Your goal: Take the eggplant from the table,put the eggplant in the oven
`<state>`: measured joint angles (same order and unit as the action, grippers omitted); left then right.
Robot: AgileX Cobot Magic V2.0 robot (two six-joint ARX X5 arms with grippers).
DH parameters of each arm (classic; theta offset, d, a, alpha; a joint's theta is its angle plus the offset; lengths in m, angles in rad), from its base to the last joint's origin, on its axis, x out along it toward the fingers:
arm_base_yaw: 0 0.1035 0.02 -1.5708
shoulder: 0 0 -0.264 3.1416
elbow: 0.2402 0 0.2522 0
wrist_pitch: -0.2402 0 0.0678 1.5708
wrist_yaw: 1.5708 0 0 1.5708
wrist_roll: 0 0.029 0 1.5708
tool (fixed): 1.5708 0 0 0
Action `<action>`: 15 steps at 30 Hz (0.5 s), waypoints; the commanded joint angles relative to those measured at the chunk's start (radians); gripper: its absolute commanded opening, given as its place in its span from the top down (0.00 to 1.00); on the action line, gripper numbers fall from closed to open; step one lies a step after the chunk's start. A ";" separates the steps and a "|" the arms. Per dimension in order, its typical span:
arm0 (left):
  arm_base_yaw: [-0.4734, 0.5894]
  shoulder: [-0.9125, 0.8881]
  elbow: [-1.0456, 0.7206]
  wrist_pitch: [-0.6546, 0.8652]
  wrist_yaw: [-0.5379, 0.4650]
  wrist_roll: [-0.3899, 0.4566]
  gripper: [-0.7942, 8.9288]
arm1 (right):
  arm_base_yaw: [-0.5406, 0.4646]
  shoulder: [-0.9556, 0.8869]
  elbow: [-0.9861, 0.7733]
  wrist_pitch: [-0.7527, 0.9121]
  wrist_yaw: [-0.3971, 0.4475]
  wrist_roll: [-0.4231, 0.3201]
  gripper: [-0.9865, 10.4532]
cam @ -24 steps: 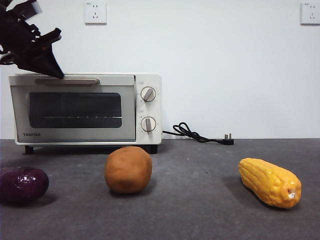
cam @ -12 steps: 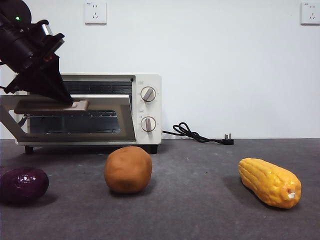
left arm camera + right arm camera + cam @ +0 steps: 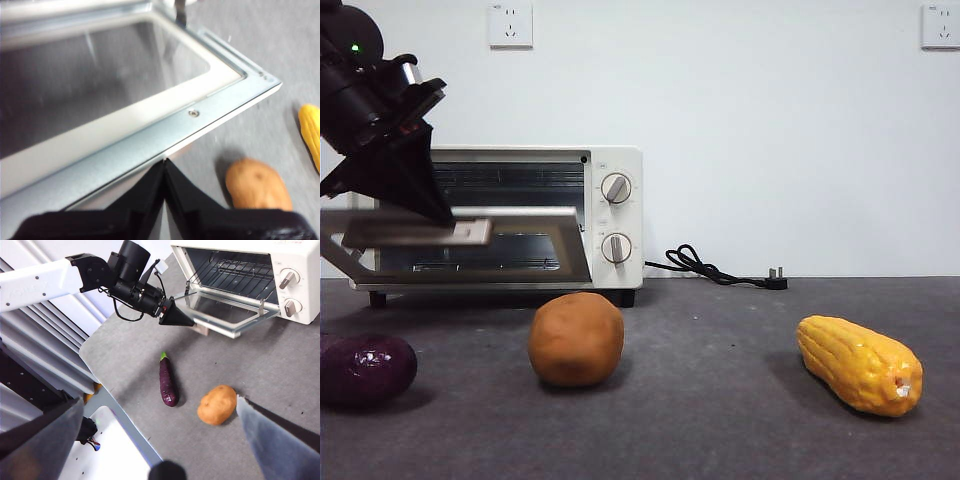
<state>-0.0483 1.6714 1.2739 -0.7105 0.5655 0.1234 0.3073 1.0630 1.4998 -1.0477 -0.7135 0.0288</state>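
Observation:
The eggplant (image 3: 365, 368) is dark purple and glossy; it lies on the table (image 3: 720, 430) at the front left, in front of the oven (image 3: 618, 170). The right wrist view shows the eggplant (image 3: 167, 382) long and slim, next to a brown lump. The oven's glass door (image 3: 572, 245) hangs partly open, and the wire rack inside shows. My left gripper (image 3: 440, 215) is shut, its tip resting on the door's handle (image 3: 415, 232); in the left wrist view the left gripper (image 3: 165, 162) touches the door's metal edge (image 3: 150, 142). My right gripper (image 3: 159, 412) is open, high above the table.
An orange-brown lump (image 3: 576, 338) sits in front of the oven's knobs. A yellow corn cob (image 3: 860, 365) lies at the front right. The black power cord (image 3: 710, 268) trails along the back wall. A white part of my own body shows beyond the table's left edge.
The oven door has swung from shut to partly open, further down than half a second ago. My left gripper has come down and forward with the handle.

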 commanded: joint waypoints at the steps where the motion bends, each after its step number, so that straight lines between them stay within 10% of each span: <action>1: 0.001 0.013 -0.010 0.001 0.019 0.011 0.92 | 0.001 0.001 0.002 0.008 -0.001 -0.011 0.42; 15: 0.001 -0.049 -0.010 0.007 0.018 0.011 0.92 | 0.002 0.002 0.003 0.006 -0.001 -0.011 0.42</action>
<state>-0.0483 1.6482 1.2732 -0.7128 0.5816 0.1234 0.3073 1.0630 1.4998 -1.0477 -0.7135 0.0288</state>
